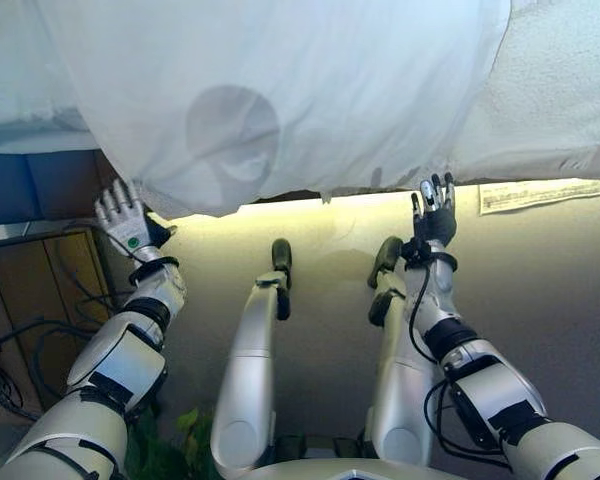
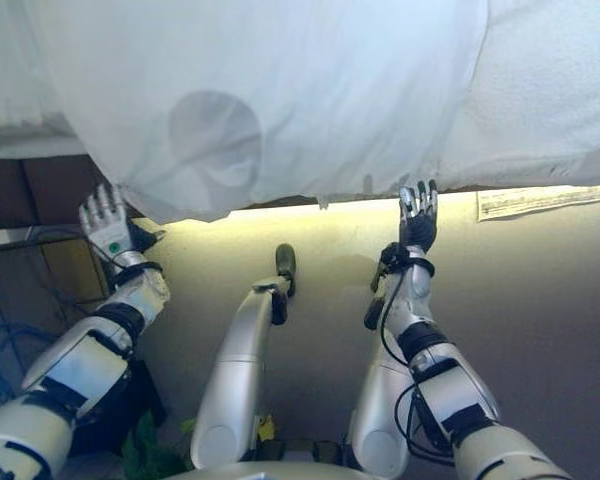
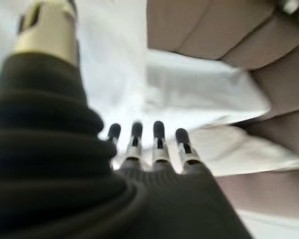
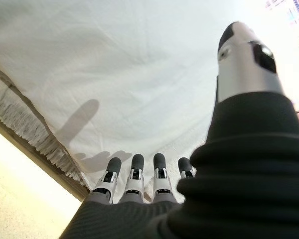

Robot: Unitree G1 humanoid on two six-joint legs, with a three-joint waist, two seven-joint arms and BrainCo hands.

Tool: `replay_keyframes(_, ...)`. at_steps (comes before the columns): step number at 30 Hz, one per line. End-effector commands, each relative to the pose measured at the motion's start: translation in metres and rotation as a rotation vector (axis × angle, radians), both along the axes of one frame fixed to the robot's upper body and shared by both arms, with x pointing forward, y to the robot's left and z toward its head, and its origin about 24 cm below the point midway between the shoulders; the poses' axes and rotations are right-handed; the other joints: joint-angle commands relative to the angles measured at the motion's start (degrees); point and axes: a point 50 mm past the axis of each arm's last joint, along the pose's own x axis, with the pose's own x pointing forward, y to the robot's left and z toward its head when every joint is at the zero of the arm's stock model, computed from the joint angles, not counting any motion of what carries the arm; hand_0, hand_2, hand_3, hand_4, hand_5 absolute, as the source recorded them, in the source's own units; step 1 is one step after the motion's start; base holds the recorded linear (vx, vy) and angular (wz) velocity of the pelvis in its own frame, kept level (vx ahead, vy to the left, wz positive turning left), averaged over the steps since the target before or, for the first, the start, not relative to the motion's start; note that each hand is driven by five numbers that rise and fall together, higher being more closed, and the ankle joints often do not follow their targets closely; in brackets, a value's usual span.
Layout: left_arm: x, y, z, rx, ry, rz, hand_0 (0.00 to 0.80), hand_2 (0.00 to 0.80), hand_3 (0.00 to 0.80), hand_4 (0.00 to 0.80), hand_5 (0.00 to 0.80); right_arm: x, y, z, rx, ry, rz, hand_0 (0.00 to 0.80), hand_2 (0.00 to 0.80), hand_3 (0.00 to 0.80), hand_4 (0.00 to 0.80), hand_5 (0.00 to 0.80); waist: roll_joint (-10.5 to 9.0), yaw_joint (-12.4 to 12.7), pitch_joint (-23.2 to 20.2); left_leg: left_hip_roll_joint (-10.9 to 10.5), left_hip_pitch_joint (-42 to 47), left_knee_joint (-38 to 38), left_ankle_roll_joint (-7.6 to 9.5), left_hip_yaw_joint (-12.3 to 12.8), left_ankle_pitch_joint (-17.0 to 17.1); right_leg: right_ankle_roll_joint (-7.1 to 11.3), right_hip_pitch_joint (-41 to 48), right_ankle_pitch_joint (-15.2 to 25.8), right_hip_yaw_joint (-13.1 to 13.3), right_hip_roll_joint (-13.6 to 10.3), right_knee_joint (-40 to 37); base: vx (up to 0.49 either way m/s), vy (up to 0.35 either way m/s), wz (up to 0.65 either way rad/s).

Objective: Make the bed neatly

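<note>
The thin white bed sheet [image 1: 280, 90] hangs skewed over the near bed edge, w/ textured white blanket [image 1: 550, 90] bare beside, so smoothing seems barely begun; left hand [image 1: 120, 215] & right hand [image 1: 435, 210] hover at its hem, fingers straight, holding nothing.

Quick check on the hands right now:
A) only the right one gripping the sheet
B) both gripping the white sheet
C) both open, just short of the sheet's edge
C: the left hand and right hand show straight fingers below the white sheet edge, holding nothing.
</note>
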Motion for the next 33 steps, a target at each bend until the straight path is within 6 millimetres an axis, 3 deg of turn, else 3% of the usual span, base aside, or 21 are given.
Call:
replay_keyframes(1,-0.007,0.0,0.019,-0.025,-0.3,-0.022,0.0,0.0,0.0,0.0,0.0,-0.01,-0.021,0.014,-0.004,-0.096,-0.089,0.0,0.0,0.0,0.0,0.0,4.84,2.4,-0.1,-0.1,1.5,-9.2,-3.6,-2.4,9.9,6.0,-0.9,6.0,2.3,-3.8,0.2,0.025,-0.073,0.13)
replay_keyframes(7,-0.003,-0.057,0.053,-0.116,-0.619,-0.323,0.0,0.0,0.0,0.0,0.0,-0.01,-0.011,0.026,0.016,-0.092,-0.138,0.0,0.0,0.0,0.0,0.0,6.53,4.5,-0.1,-1.4,2.1,-9.4,-3.07,-3.8,9.5,5.96,-0.3,5.2,1.9,-4.2,1.4,0.021,-0.053,0.19)
replay_keyframes(11,0.0,-0.087,0.075,-0.153,-0.667,-0.494,0.0,0.0,0.0,0.0,0.0,-0.005,-0.003,0.042,0.027,-0.1,-0.141,0.0,0.0,0.0,0.0,0.0,6.66,5.3,-0.1,-1.8,1.5,-9.3,-2.69,-4.3,9.6,6.03,-0.6,5.2,1.6,-3.7,1.7,0.012,-0.05,0.09)
replay_keyframes(15,0.007,-0.108,0.081,-0.183,-0.638,-0.54,0.0,0.0,0.0,0.0,0.0,0.0,0.01,0.057,0.054,-0.115,-0.131,0.0,0.0,0.0,0.0,0.0,5.27,5.2,-0.1,-1.6,0.0,-9.3,-2.67,-4.7,10.0,6.33,-1.6,6.1,1.5,-3.2,1.3,0.028,-0.07,0.04)
replay_keyframes(26,0.032,-0.129,0.065,-0.038,-0.322,-0.477,0.0,0.0,0.0,0.0,0.0,0.01,0.037,0.078,0.07,-0.132,-0.077,0.0,0.0,0.0,0.0,0.0,0.33,2.3,-0.1,1.0,-7.2,-7.8,-3.62,-6.0,11.1,7.65,-7.7,9.4,2.2,-1.3,-0.7,0.014,-0.038,-0.05)
replay_keyframes(33,0.033,-0.133,0.053,0.034,-0.237,-0.451,0.0,0.0,0.0,0.0,0.0,0.012,0.036,0.079,0.032,-0.146,-0.055,0.0,0.0,0.0,0.0,0.0,0.61,1.3,-0.1,1.6,-9.6,-6.7,-4.18,-5.3,11.3,7.8,-10.2,9.1,2.9,-1.8,-0.2,-0.031,0.065,-0.09)
